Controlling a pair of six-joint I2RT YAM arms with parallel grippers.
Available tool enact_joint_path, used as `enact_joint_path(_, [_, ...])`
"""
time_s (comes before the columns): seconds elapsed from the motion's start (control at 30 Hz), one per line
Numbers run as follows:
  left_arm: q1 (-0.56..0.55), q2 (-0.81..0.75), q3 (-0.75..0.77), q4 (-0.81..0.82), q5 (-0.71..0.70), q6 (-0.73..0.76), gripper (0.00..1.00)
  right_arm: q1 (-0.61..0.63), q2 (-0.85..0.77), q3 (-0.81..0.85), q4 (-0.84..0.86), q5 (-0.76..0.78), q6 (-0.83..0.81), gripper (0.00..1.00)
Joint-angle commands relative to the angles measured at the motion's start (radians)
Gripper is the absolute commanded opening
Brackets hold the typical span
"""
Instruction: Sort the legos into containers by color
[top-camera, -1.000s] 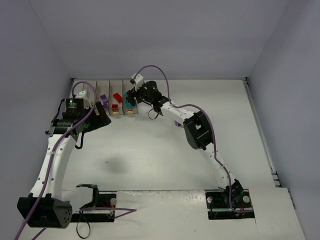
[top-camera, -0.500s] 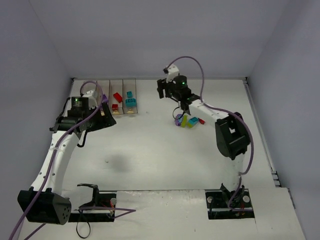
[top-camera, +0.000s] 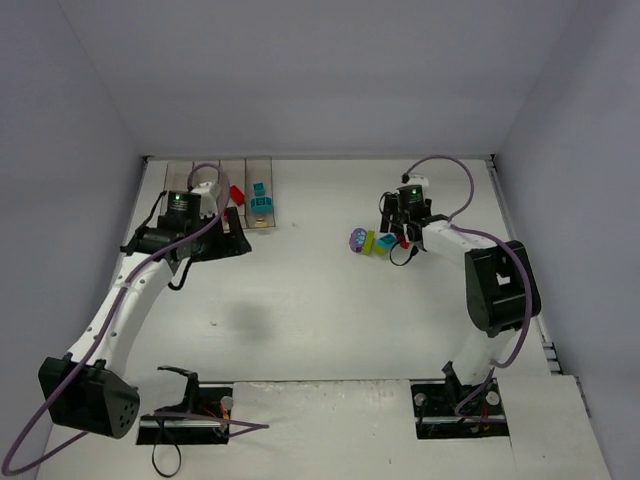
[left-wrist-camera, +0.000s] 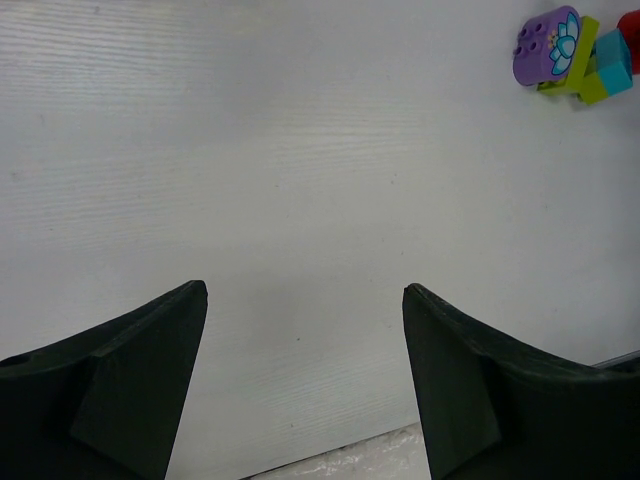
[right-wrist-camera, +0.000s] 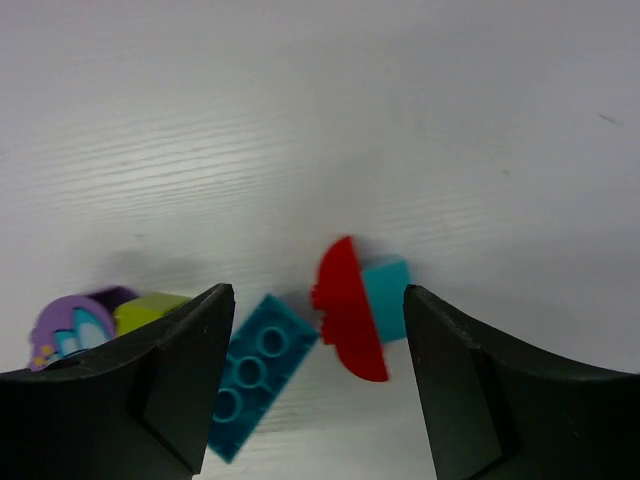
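Overhead, the containers (top-camera: 258, 168) are seen at the far left of the tabletop (top-camera: 300, 300), partly covered by the left arm. Two teal bricks (top-camera: 261, 198) are held in the rightmost bin, and a red brick (top-camera: 237, 194) is seen in the bin beside it; what the other two bins hold cannot be told. The left tool (left-wrist-camera: 304, 290) is spread open and empty over bare tabletop near the bins. The right tool (right-wrist-camera: 318, 295) is also open, gripping nothing, above a loose cluster well apart from the bins: a red half-round piece (right-wrist-camera: 350, 320) touching a teal block (right-wrist-camera: 388, 295), a teal studded plate (right-wrist-camera: 250, 385), a lime brick (right-wrist-camera: 150, 310) and a purple brick (right-wrist-camera: 70, 330).
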Motion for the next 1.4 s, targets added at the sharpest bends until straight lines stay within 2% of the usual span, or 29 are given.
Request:
enact_joint_path(0.0, [-0.028, 0.009, 0.03, 0.061, 0.002, -0.012, 0.72, -0.043, -0.084, -0.012, -0.029, 0.115, 0.124, 0.65])
enact_joint_path(0.1, [-0.065, 0.026, 0.036, 0.066, -0.003, -0.019, 0.72, -0.064, -0.063, 0.0, -0.078, 0.162, 0.202, 0.65])
enact_joint_path(0.3, [-0.076, 0.036, 0.033, 0.06, -0.004, -0.014, 0.72, -0.08, -0.021, 0.02, -0.104, 0.148, 0.259, 0.62])
enact_joint_path(0.83, [-0.088, 0.054, 0.014, 0.075, 0.001, -0.014, 0.72, -0.078, -0.024, 0.025, -0.112, 0.064, 0.252, 0.59])
enact_joint_path(0.97, [-0.091, 0.066, 0.02, 0.078, 0.002, -0.014, 0.72, -0.064, -0.065, 0.02, -0.119, 0.05, 0.264, 0.59])
enact_joint_path(1.1, [-0.097, 0.086, 0.028, 0.086, 0.002, -0.014, 0.72, -0.014, -0.098, 0.028, -0.152, 0.058, 0.307, 0.63])
enact_joint_path(1.37, [-0.105, 0.106, 0.043, 0.095, 0.001, -0.014, 0.72, 0.057, -0.05, 0.072, -0.207, 0.078, 0.425, 0.65])
